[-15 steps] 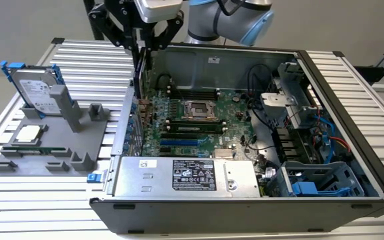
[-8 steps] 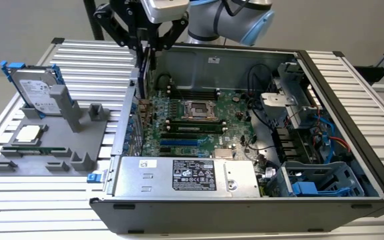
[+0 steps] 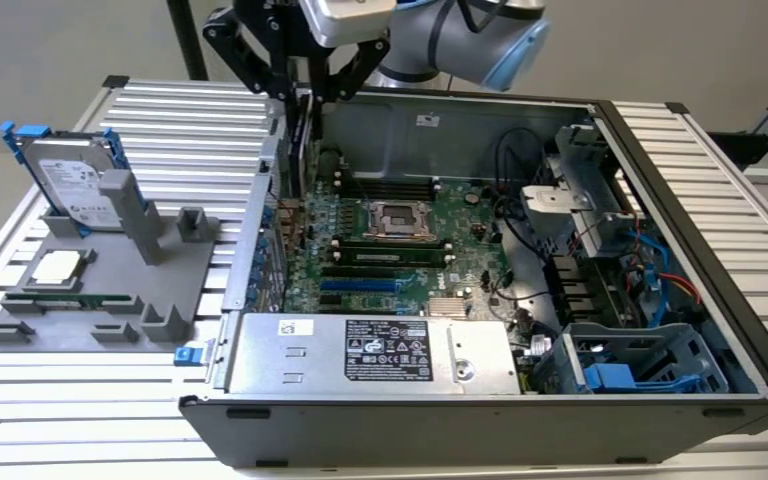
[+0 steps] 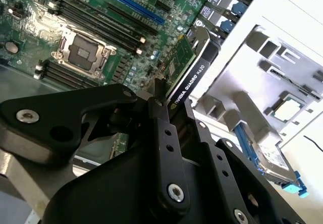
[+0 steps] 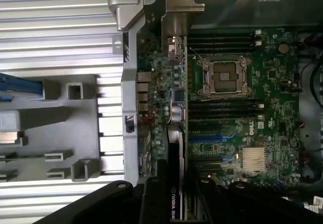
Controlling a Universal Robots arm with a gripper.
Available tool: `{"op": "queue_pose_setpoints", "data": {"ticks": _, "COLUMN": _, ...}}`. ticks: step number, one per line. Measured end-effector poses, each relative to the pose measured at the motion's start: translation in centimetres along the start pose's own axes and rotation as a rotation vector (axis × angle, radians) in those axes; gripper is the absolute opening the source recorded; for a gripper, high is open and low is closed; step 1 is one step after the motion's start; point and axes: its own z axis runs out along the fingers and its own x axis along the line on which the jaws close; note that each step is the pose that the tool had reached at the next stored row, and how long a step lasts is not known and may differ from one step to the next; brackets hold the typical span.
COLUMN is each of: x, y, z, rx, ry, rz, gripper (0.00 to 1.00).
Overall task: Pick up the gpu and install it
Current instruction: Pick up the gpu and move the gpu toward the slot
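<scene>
Jaws: mine, clamped shut on the top edge of the gpu | gripper: above the open computer case, by its wall on the exterior view's left | gpu: upright on edge over the motherboard; contact with board, cannot tell | gray fixture beside case: hard drive standing.

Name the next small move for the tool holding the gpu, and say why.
Probably shift the gpu, clamped in the tool, away from the case wall on the exterior view's left, further over the board, without lowering yet. The card hangs on end beside that wall, above the motherboard, and looks short of the slot.
</scene>
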Motion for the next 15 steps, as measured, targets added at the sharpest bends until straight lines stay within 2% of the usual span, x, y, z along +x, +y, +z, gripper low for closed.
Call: {"op": "queue_pose_setpoints", "data": {"ticks": 15, "x": -2.27, "y": 0.22, "z": 0.03, "rx": 0.0002, "ry": 0.0039, "rz": 0.0, "gripper": 0.0}}
